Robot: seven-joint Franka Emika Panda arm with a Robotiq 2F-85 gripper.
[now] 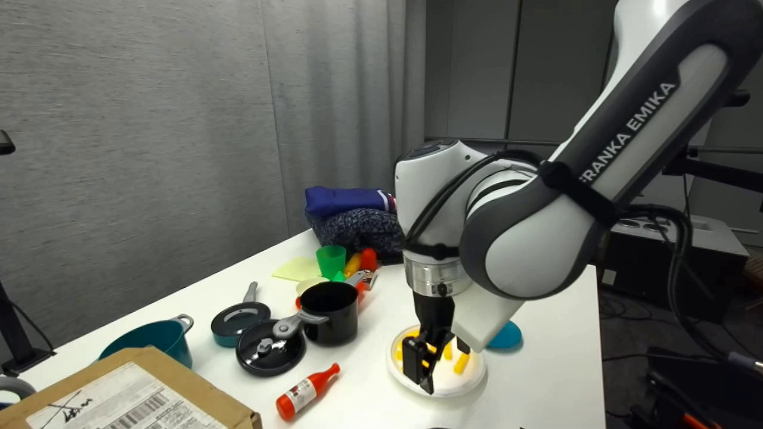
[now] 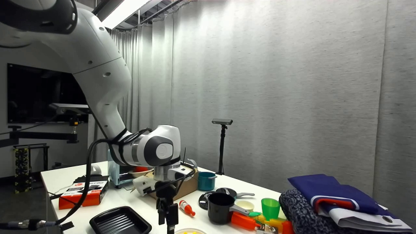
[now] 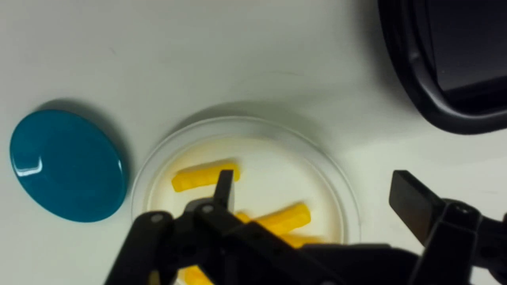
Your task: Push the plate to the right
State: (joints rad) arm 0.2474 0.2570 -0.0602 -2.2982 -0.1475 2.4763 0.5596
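The plate (image 1: 456,384) is round and white, with several yellow pieces on it. It lies on the table, and only its edge (image 2: 182,231) shows at the bottom of an exterior view. In the wrist view the plate (image 3: 273,166) fills the lower middle, partly hidden by my gripper (image 3: 317,192). My gripper is open, with nothing between its fingers. In the wrist view one finger is over the plate's inside and the other is over the table beyond its rim. In both exterior views the gripper (image 1: 438,360) points down at the plate; I cannot tell whether it touches it.
A teal round dish (image 3: 67,166) lies close beside the plate. A black ribbed tray (image 2: 120,221) stands on the plate's opposite side. A red bottle (image 1: 307,392), a black pot (image 1: 329,313), a black lid (image 1: 271,348) and a cardboard box (image 1: 119,393) are also on the table.
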